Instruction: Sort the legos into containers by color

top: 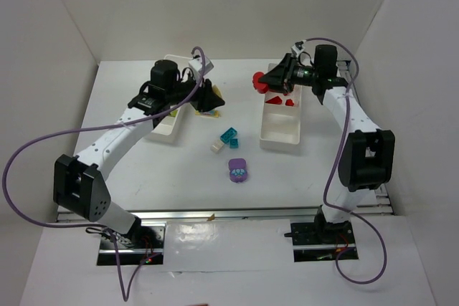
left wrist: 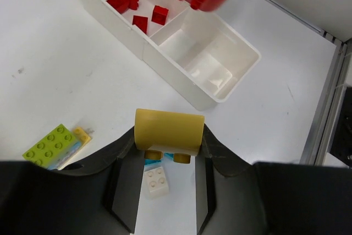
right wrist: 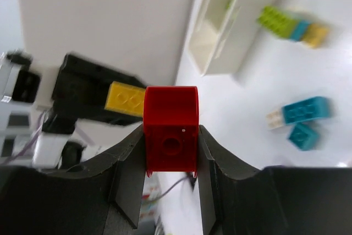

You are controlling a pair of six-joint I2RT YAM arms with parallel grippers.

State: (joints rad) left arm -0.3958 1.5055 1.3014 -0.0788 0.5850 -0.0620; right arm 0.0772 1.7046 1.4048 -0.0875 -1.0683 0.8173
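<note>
The left claw (left wrist: 169, 138) is pinching a yellow brick (left wrist: 169, 126) by its two sides, the brick's studs facing down. It hangs over the white surface (top: 179, 177) between the two trays, nearer the left tray (top: 165, 128), much of which is hidden under the left arm in the top view. In the left wrist view a white brick (left wrist: 155, 182) lies on the surface straight below the held one, with a sliver of teal just beside it.

The right claw (right wrist: 170, 149) is pinching a red brick (right wrist: 170, 122) with a rounded top. In the top view this brick sits at the far left corner of the right tray (top: 281, 138). Several small red bricks (left wrist: 132, 5) lie in one section of that tray, well apart from the held one.

Loose on the surface between the trays are two teal bricks (right wrist: 306, 109), one of them touching the white brick. Nearer the arm bases lies a rounded purple piece (top: 238, 170), apart from the rest. Close beside the left tray a lime green brick (right wrist: 275, 20) lies in a row with a teal one and a small yellow one; they look joined, though the right wrist view is too blurred to be sure
</note>
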